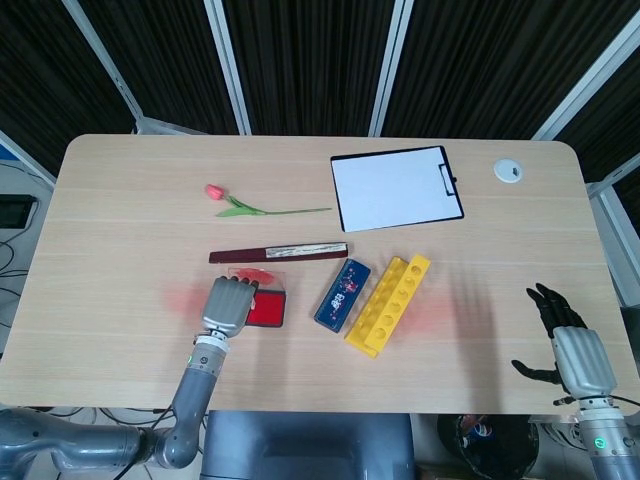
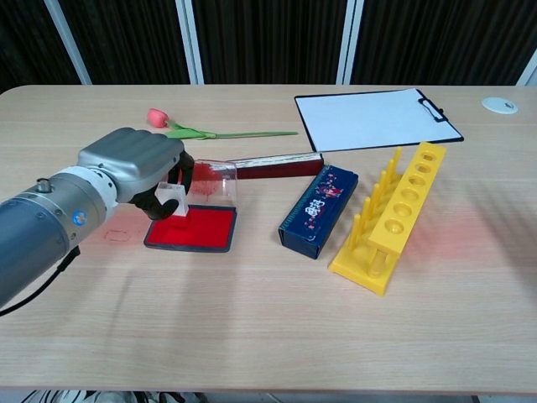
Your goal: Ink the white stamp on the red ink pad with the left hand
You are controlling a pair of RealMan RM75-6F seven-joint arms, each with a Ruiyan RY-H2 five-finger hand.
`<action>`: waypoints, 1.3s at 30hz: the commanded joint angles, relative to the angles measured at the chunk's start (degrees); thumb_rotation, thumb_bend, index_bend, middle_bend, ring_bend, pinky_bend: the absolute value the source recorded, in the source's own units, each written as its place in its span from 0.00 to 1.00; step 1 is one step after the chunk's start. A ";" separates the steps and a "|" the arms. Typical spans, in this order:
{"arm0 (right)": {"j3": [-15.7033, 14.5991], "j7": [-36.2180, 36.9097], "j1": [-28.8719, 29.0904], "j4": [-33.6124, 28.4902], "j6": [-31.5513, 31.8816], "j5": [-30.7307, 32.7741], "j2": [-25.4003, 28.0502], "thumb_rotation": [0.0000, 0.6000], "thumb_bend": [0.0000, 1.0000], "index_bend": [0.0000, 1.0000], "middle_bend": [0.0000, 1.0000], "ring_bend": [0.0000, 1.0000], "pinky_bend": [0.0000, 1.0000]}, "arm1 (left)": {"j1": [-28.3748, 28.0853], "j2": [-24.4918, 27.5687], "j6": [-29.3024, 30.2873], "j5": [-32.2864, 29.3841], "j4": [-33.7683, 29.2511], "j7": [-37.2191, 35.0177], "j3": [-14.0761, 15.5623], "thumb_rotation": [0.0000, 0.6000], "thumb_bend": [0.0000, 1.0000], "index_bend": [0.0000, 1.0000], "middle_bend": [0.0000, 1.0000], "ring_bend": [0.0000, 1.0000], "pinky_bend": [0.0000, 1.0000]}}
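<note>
My left hand (image 2: 134, 164) grips the white stamp (image 2: 171, 201), fingers curled around it, over the left end of the red ink pad (image 2: 197, 227); whether its base touches the red I cannot tell. The pad's clear lid (image 2: 212, 180) stands open behind the pad. Right of the pad lie a blue case (image 2: 319, 210) and a yellow rack (image 2: 391, 218). My right hand (image 1: 572, 345) hovers over the table's front right corner, far right of the pad, fingers apart and holding nothing.
</note>
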 commanded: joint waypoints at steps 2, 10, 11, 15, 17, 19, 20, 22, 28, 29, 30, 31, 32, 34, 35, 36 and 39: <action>-0.01 -0.03 0.02 -0.02 -0.03 -0.02 -0.01 1.00 0.13 0.00 0.00 0.00 0.19 | -0.02 -0.28 -0.18 -0.14 0.44 0.06 0.00 1.00 0.47 0.58 0.56 0.47 0.55; 0.03 0.01 0.08 -0.05 -0.28 0.26 -0.04 1.00 0.13 0.00 0.00 0.00 0.19 | -0.16 -1.34 -1.02 -0.31 2.13 -0.01 0.16 1.00 0.47 0.58 0.56 0.47 0.55; 0.04 0.02 0.08 -0.05 -0.31 0.31 -0.05 1.00 0.13 0.00 0.00 0.00 0.19 | -0.15 -1.47 -1.14 -0.33 2.34 -0.10 0.20 1.00 0.47 0.58 0.56 0.47 0.55; 0.08 0.05 0.11 -0.07 -0.41 0.44 -0.06 1.00 0.13 0.00 0.00 0.00 0.19 | -0.09 -1.87 -1.58 -0.33 3.23 -0.14 0.58 1.00 0.47 0.58 0.56 0.47 0.55; 0.09 0.05 0.12 -0.11 -0.46 0.50 -0.06 1.00 0.13 0.00 0.00 0.00 0.19 | 0.00 -2.05 -1.82 -0.50 3.65 -0.16 0.74 1.00 0.47 0.59 0.56 0.47 0.55; 0.11 0.06 0.12 -0.15 -0.46 0.54 -0.07 1.00 0.13 0.00 0.00 0.00 0.19 | 0.07 -2.14 -1.99 -0.60 3.92 -0.15 0.89 1.00 0.47 0.59 0.56 0.47 0.55; 0.12 0.04 0.12 -0.16 -0.46 0.56 -0.07 1.00 0.13 0.00 0.00 0.00 0.19 | 0.10 -2.16 -2.10 -0.62 4.08 -0.05 1.05 1.00 0.47 0.59 0.56 0.47 0.55; 0.11 0.06 0.11 -0.20 -0.47 0.58 -0.07 1.00 0.13 0.00 0.00 0.00 0.19 | 0.18 -2.18 -2.20 -0.58 4.23 -0.03 1.21 1.00 0.47 0.59 0.56 0.47 0.55; 0.12 0.07 0.06 -0.26 -0.36 0.55 -0.05 1.00 0.13 0.00 0.00 0.00 0.19 | 0.23 -1.99 -1.89 0.15 3.70 -0.71 0.58 1.00 0.47 0.59 0.56 0.47 0.55; 0.12 0.07 0.06 -0.25 -0.35 0.54 -0.05 1.00 0.13 0.00 0.00 0.00 0.19 | 0.21 -1.91 -1.82 0.26 3.53 -0.76 0.44 1.00 0.47 0.59 0.56 0.47 0.55; 0.11 0.08 0.06 -0.25 -0.35 0.52 -0.05 1.00 0.13 0.00 0.00 0.00 0.19 | 0.17 -1.81 -1.69 0.40 3.29 -0.84 0.22 1.00 0.47 0.59 0.56 0.47 0.55; 0.11 0.08 0.06 -0.26 -0.35 0.52 -0.05 1.00 0.13 0.00 0.00 0.00 0.19 | 0.13 -1.69 -1.60 0.51 3.02 -0.86 0.03 1.00 0.47 0.59 0.56 0.47 0.55; 0.11 0.08 0.06 -0.26 -0.36 0.53 -0.05 1.00 0.13 0.00 0.00 0.00 0.19 | 0.10 -1.57 -1.51 0.59 2.74 -0.86 -0.12 1.00 0.47 0.59 0.56 0.47 0.55; 0.11 0.04 0.06 -0.24 -0.35 0.51 -0.06 1.00 0.13 0.00 0.00 0.00 0.19 | 0.05 -1.31 -1.36 0.73 2.14 -0.88 -0.40 1.00 0.47 0.59 0.56 0.47 0.55; 0.11 0.03 0.06 -0.24 -0.35 0.52 -0.06 1.00 0.13 0.00 0.00 0.00 0.19 | 0.04 -1.20 -1.33 0.76 1.91 -0.84 -0.47 1.00 0.47 0.59 0.56 0.47 0.55; 0.11 0.01 0.06 -0.23 -0.35 0.52 -0.06 1.00 0.13 0.00 0.00 0.00 0.19 | 0.02 -1.09 -1.32 0.79 1.73 -0.78 -0.49 1.00 0.47 0.59 0.56 0.47 0.55; 0.12 0.00 0.06 -0.24 -0.32 0.51 -0.07 1.00 0.13 0.00 0.00 0.00 0.19 | 0.03 -0.83 -1.34 0.81 1.47 -0.52 -0.38 1.00 0.47 0.59 0.56 0.47 0.55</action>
